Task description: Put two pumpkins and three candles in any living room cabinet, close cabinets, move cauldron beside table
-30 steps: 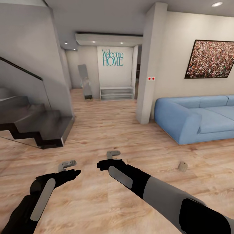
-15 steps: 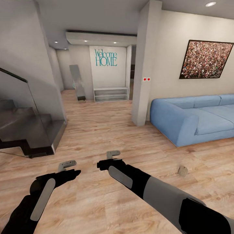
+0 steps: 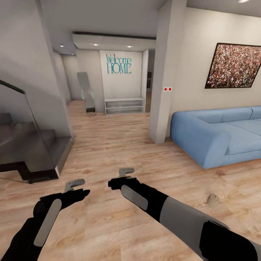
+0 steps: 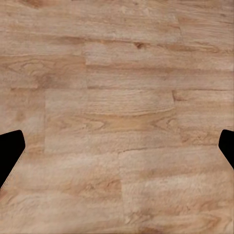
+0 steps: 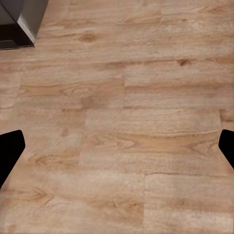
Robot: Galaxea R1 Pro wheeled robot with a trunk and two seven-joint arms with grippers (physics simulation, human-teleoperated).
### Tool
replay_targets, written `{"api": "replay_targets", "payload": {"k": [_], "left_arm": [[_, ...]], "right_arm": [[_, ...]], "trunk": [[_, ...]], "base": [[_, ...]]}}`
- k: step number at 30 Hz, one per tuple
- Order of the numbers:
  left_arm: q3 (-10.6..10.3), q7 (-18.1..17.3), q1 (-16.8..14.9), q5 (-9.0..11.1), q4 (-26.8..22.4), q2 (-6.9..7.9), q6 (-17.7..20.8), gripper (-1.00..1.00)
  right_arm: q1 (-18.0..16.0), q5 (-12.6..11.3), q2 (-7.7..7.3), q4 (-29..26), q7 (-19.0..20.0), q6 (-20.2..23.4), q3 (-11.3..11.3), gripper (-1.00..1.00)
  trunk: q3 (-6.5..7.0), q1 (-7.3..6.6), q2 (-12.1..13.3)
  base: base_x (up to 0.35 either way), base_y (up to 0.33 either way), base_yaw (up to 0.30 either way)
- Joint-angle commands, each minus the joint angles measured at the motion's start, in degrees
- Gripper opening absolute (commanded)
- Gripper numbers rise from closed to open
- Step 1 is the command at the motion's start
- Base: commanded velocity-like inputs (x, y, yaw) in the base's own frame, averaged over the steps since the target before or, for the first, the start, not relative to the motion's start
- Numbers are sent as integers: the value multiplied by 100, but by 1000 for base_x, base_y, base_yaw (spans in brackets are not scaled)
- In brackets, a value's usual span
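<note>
Landmark: the blue sofa [image 3: 221, 136], against the wall under the picture [image 3: 235, 66].

- Far left of the sofa: dark staircase [image 3: 29, 152] with a glass side panel. Its corner also shows in the right wrist view [image 5: 19, 22].
- Hallway beyond, left of the sofa: leaning mirror [image 3: 86, 92], low white shelf [image 3: 124, 105], "Welcome HOME" lettering [image 3: 118, 64] on the wall above the shelf.
- Pillar [image 3: 163, 72] stands just beside the sofa's left end; two red dots on its face.
- Wood floor [image 3: 108, 145] runs from the hallway to the sofa front.
- Left gripper [image 3: 75, 184]: held out over the floor, well left of the sofa. Wrist view has both black fingertips [image 4: 9, 151] at opposite edges of the picture, so spread wide, nothing between them, bare planks below.
- Right gripper [image 3: 126, 172]: also over the floor, nearer the sofa than the left one, clear of it. Fingertips [image 5: 9, 153] likewise at the picture's edges: spread wide, nothing held.
- Candle [image 3: 213, 199]: one small beige stub on the floor in front of the sofa, apart from it, off to the right of the right arm [image 3: 170, 214]. Looks tilted or on its side; too small and blurred to be sure. Not touching either gripper.
</note>
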Motion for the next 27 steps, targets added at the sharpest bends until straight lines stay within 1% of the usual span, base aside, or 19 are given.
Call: {"api": "replay_targets", "payload": {"k": [1,7,10,18,27], "left_arm": [[0,48,-3,60,-5,1,20,100],[0,48,-3,60,-5,4,20,100],[0,48,-3,60,-5,5,20,100],[0,48,-3,60,-5,8,20,100],[0,48,-3,61,-5,8,20,100]], "right_arm": [[-9,-29,0,-5,-39,6,16,100],[-9,-29,0,-5,-39,1,16,100],[-9,-29,0,-5,-39,1,13,100],[-9,-30,0,-4,54,1,10,100],[-9,-29,0,4,68,4,10,100]], "trunk": [[-6,3,-3],[-5,3,-3],[10,3,-3],[59,3,-3],[105,3,-3]], "base": [[330,114,0],[330,114,-1],[330,127,-91],[314,171,-215],[293,202,-238]]}}
